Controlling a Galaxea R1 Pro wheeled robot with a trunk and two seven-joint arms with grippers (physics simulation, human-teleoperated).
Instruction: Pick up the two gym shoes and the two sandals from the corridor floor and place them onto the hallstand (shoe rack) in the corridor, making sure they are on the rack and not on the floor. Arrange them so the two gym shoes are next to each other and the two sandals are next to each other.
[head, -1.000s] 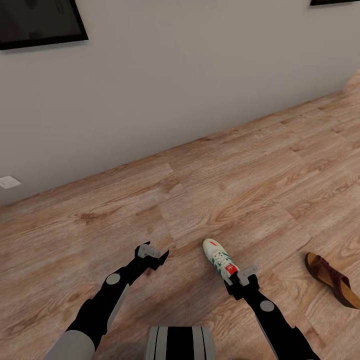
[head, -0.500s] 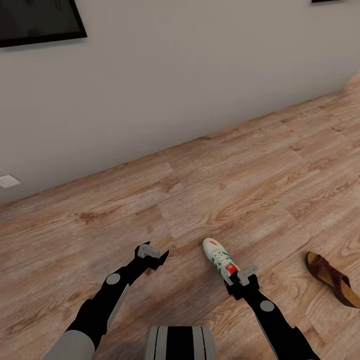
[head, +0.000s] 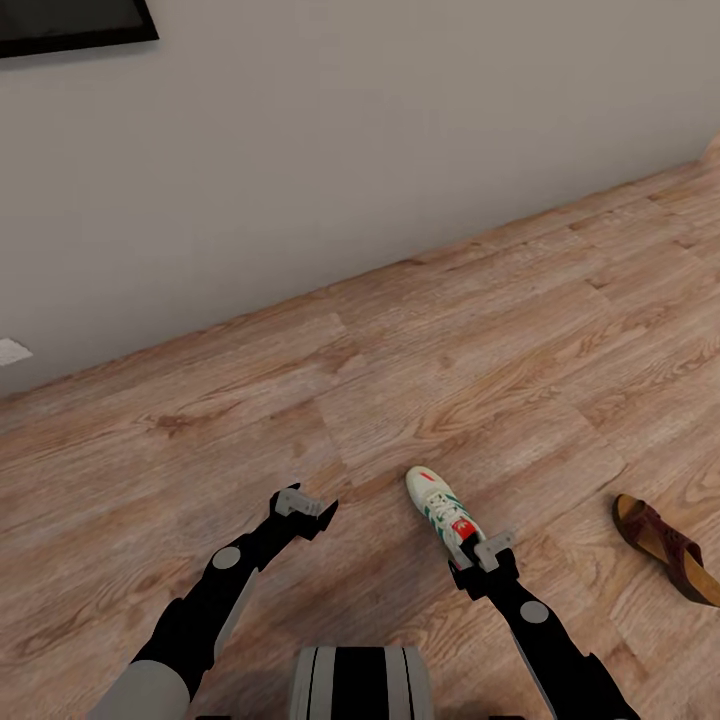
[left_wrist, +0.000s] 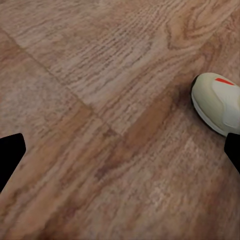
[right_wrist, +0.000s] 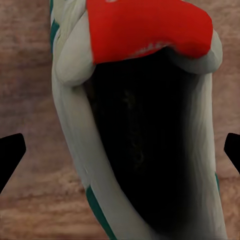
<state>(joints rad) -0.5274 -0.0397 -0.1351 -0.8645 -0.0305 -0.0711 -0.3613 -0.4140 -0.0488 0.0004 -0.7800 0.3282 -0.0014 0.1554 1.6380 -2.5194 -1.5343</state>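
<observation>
One gym shoe, off-white with green stripes and a red tongue, lies on the corridor floor just ahead of my right gripper. In the right wrist view the shoe's dark opening sits close up between the wide-apart fingertips; my right gripper is open around its heel end. My left gripper hovers open over bare planks to the shoe's left, and the left wrist view catches the shoe's toe. A dark brown sandal lies at the right edge. The hallstand is out of view.
A grey wall runs diagonally behind the floor, with a white outlet plate low at the left and a black frame at the top left. My base shows at the bottom.
My body has shifted slightly, so the wall and frames slide upward in the picture. Both arms hold their places in the picture; the gym shoe and the sandal slide slightly upward.
</observation>
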